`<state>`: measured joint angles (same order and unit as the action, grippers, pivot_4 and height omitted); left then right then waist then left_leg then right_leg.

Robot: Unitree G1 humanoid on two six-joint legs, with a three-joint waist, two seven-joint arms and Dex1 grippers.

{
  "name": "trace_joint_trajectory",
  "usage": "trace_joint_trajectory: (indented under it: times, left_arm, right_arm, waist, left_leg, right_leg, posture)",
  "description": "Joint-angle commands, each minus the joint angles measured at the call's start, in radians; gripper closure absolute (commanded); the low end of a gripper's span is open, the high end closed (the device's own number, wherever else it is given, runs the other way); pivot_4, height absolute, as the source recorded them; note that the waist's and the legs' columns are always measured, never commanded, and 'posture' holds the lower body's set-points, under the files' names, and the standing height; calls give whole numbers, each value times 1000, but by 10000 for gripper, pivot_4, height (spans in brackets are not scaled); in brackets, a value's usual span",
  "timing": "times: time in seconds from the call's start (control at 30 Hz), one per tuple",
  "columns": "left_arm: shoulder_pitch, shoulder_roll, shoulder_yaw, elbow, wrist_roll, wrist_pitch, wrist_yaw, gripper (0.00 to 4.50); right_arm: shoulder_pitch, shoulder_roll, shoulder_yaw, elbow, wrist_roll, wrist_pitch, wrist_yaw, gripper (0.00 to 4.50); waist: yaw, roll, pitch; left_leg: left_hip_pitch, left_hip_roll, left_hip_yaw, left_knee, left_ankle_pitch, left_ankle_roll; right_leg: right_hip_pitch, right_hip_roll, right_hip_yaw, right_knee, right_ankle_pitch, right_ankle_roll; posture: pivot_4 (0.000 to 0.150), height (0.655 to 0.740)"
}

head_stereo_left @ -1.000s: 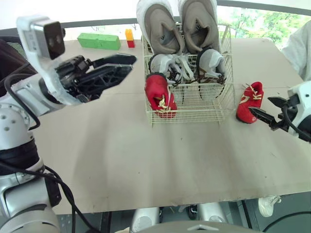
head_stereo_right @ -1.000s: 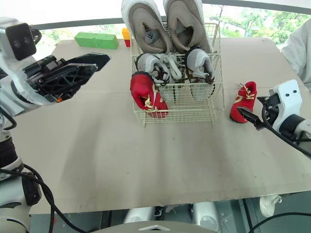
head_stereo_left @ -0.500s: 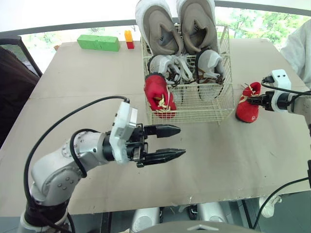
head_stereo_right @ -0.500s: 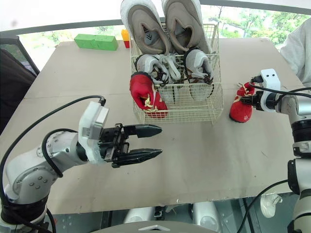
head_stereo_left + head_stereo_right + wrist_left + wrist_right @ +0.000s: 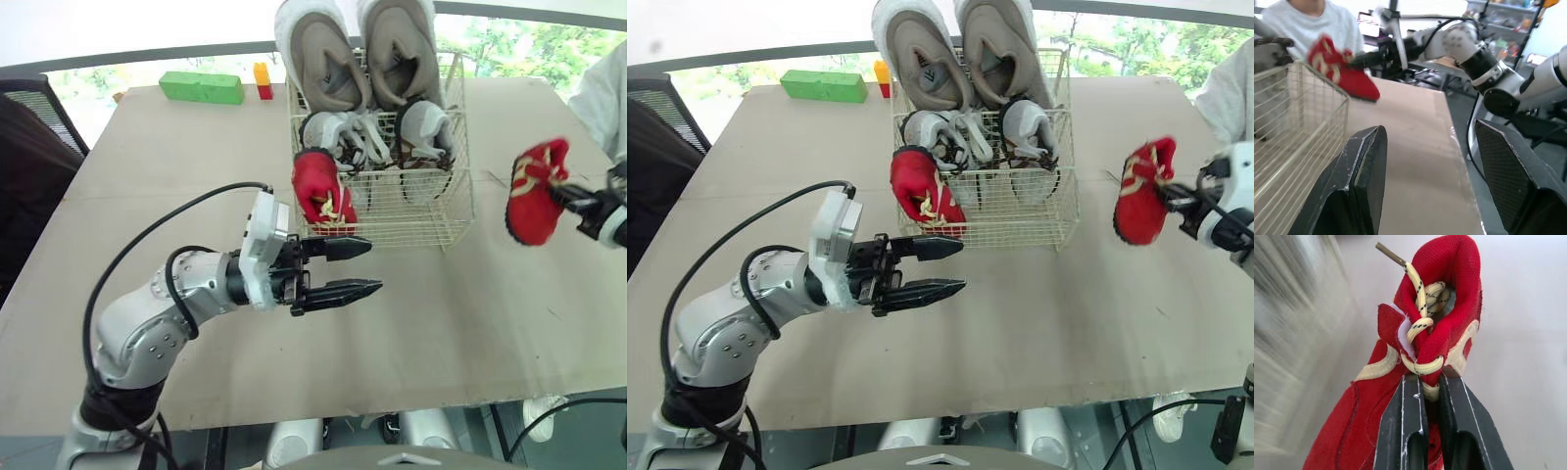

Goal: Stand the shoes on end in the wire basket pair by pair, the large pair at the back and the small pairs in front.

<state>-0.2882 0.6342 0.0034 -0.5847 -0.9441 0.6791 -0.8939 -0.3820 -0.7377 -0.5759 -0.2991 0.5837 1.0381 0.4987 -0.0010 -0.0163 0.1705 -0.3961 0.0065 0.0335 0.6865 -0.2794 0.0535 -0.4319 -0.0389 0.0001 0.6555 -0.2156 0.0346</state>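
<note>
The wire basket (image 5: pixel 460 211) stands at the table's far middle with two large beige shoes (image 5: pixel 338 54) on end at its back, two grey shoes (image 5: pixel 421 132) in front of them, and one small red shoe (image 5: pixel 321 191) at its front left. My right gripper (image 5: pixel 1431 396) is shut on the second small red shoe (image 5: pixel 534 191), held in the air to the right of the basket. My left gripper (image 5: pixel 358 267) hovers open in front of the basket, over the table, holding nothing.
A green block (image 5: pixel 201 86) and a small yellow and red block (image 5: pixel 262 78) lie at the far left of the table (image 5: pixel 196 176). A person in a light sleeve (image 5: pixel 602 93) is at the right edge. A dark chair (image 5: pixel 34 147) stands at the left.
My right gripper closed on the red shoe beside the basket and lifted it off the table. My left arm swung down from the upper left to in front of the basket.
</note>
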Motion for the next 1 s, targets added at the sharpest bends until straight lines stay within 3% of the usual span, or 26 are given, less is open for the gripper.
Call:
trace_joint_trajectory:
  times: [0.03,0.23,0.3,0.4,0.63,0.73,1.0]
  left_arm:
    - [-39,1,-8,31,6,-17,-47,13729]
    - [-69,-19,1,50,-23,4,-37,13729]
    - [-67,-22,9,47,-33,11,-27,13729]
    - [-72,-3,34,44,-38,27,-9,13729]
    - [-16,28,106,1,-75,47,45,13729]
    - [14,35,134,-28,-94,51,75,13729]
    - [123,28,189,-87,-86,14,137,13729]
  right_arm:
    - [-2,58,-109,-206,139,74,-77,44749]
    - [-84,251,-136,-382,394,33,-243,44749]
    - [-97,318,-98,-417,405,-43,-285,44749]
    - [-130,411,69,-460,262,-195,-343,44749]
    - [-17,431,430,-368,-161,-619,-269,44749]
    - [0,495,468,-267,-242,-778,-285,44749]
    - [155,510,627,117,-651,-1371,-329,44749]
  waist:
    - [-4,-1,0]
    - [-15,0,0]
    - [-14,-1,0]
    - [-13,0,0]
    - [-12,0,0]
    - [-12,-1,0]
    - [-17,-2,-1]
  left_leg:
    - [0,0,0,0,0,0]
    - [1,1,-1,0,0,0]
    - [1,1,-1,0,0,0]
    - [0,1,-1,0,0,0]
    - [0,1,-1,0,1,-2]
    - [0,0,-1,0,2,-3]
    - [2,1,0,-1,3,-5]
  right_leg:
    - [0,0,0,1,0,0]
    - [0,2,1,2,0,0]
    - [0,2,1,1,0,0]
    - [-1,1,1,1,0,0]
    - [-1,1,0,0,0,0]
    - [-1,0,0,0,0,0]
    - [0,0,2,1,-1,-1]
  posture:
    - [1500,7400]
    - [1500,7400]
    - [1500,7400]
    - [1500,7400]
    - [1500,7400]
    - [1500,7400]
    - [1500,7400]
